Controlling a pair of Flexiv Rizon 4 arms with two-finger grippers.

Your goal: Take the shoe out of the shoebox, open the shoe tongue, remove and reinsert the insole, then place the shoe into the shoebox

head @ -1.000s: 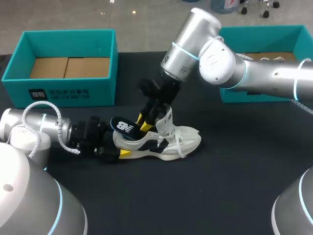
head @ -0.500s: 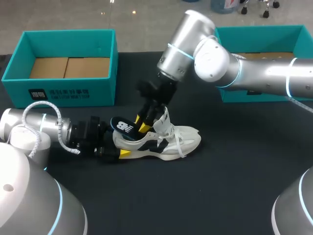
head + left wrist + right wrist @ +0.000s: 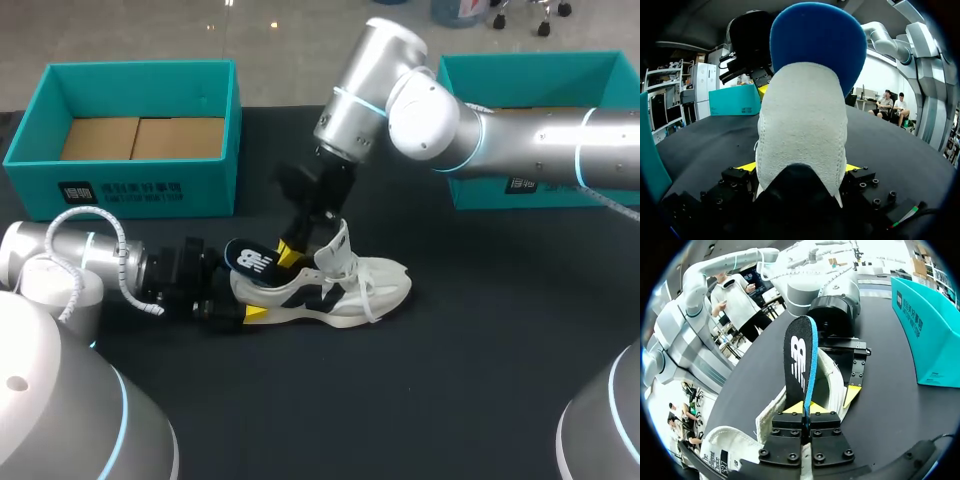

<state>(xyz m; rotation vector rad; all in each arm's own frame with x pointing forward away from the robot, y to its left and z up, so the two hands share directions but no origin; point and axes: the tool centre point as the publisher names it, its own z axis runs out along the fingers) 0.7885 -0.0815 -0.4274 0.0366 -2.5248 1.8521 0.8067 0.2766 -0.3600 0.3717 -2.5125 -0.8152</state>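
Jaws of the right gripper (image 3: 805, 410) are pinching the insole (image 3: 798, 360) to lift it out. Left gripper (image 3: 800, 167) is probably squeezing the shoe (image 3: 370, 285) at its heel, stopping any sliding.

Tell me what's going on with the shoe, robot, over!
Left hand shut on shoe heel. Right hand shut on insole, sticking up out of shoe. Left shoebox, right shoebox behind, apart from shoe.

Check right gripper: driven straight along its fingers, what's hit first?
Likely the shoe, at its heel end, gripped insole leading; the left gripper holding that heel sits just beyond. Depth unclear.
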